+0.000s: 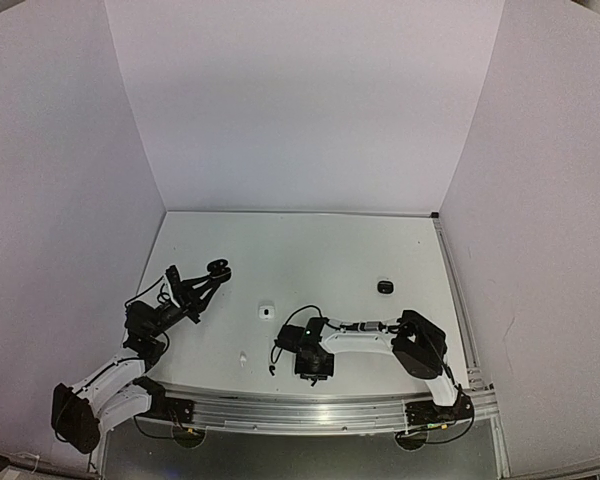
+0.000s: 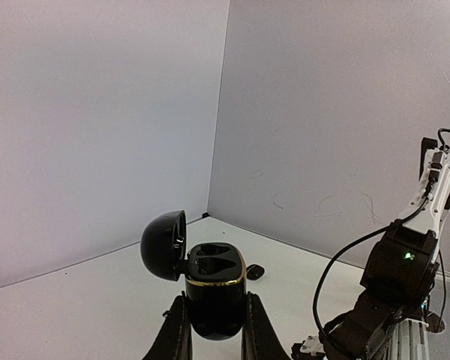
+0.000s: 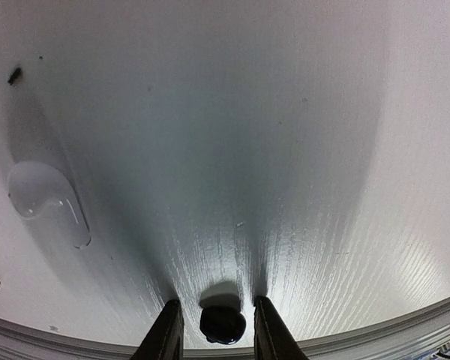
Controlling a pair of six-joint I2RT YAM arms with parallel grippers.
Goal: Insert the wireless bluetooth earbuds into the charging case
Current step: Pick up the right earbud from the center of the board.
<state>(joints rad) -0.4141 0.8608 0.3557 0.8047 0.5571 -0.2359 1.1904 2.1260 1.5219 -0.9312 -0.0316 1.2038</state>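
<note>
My left gripper (image 1: 206,281) is shut on a black charging case (image 2: 215,289) with a gold rim and holds it upright above the table. The case's lid (image 2: 163,244) is swung open to the left and both wells look empty. In the top view the case (image 1: 218,267) is at the left. My right gripper (image 1: 313,368) points down at the table near the front edge, jaws open. A black earbud (image 3: 223,324) lies on the table between its fingers (image 3: 165,330), touching neither. A white earbud (image 3: 46,198) lies to the left, also seen in the top view (image 1: 243,358).
A small white case-like object (image 1: 266,312) lies mid-table. A small black object (image 1: 385,287) lies right of centre and shows behind the held case (image 2: 255,271). White walls enclose the table. The metal front rail (image 1: 310,410) runs close under the right gripper.
</note>
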